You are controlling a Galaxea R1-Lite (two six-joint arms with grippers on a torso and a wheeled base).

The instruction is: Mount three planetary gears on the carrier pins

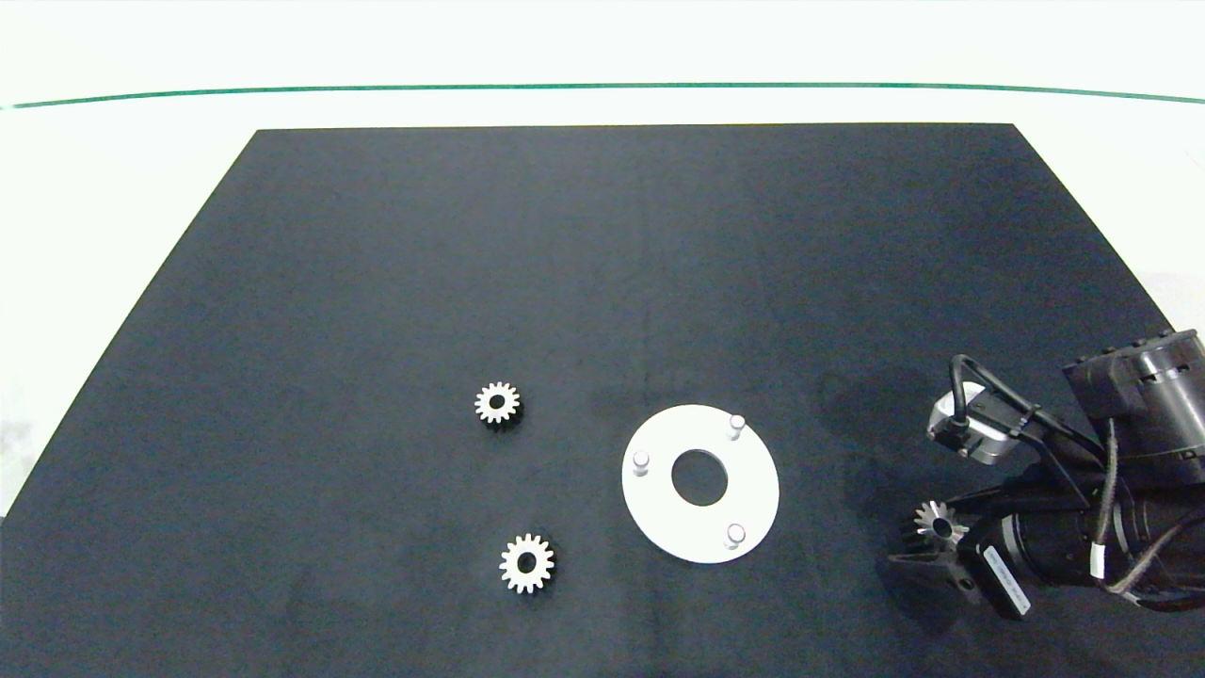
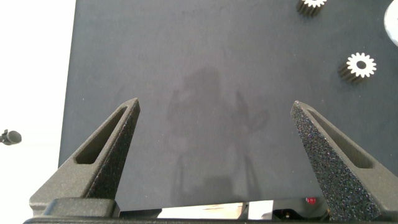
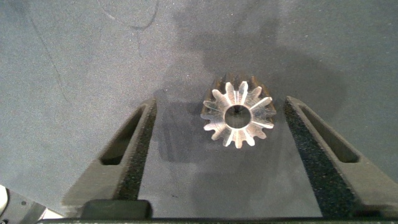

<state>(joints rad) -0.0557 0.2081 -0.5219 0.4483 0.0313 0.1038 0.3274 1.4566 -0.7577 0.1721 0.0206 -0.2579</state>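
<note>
Two planetary gears lie flat on the black mat, one (image 1: 497,403) left of the white carrier disc (image 1: 659,513) and one (image 1: 527,563) nearer the front. Three carrier pins (image 1: 737,424), (image 1: 640,461), (image 1: 734,535) stand bare on the disc. A third gear (image 1: 937,523) (image 3: 238,114) lies right of the disc between the fingers of my right gripper (image 1: 927,541) (image 3: 221,102), which is open, with a gap on each side of the gear. My left gripper (image 2: 216,104) hangs open over bare mat and holds nothing. It is outside the head view; two gears (image 2: 359,65) (image 2: 311,5) show beyond it.
The black mat (image 1: 602,264) covers most of a white table. The mat's left edge (image 2: 71,93) runs close beside my left gripper. A green line (image 1: 602,87) crosses the white surface at the back.
</note>
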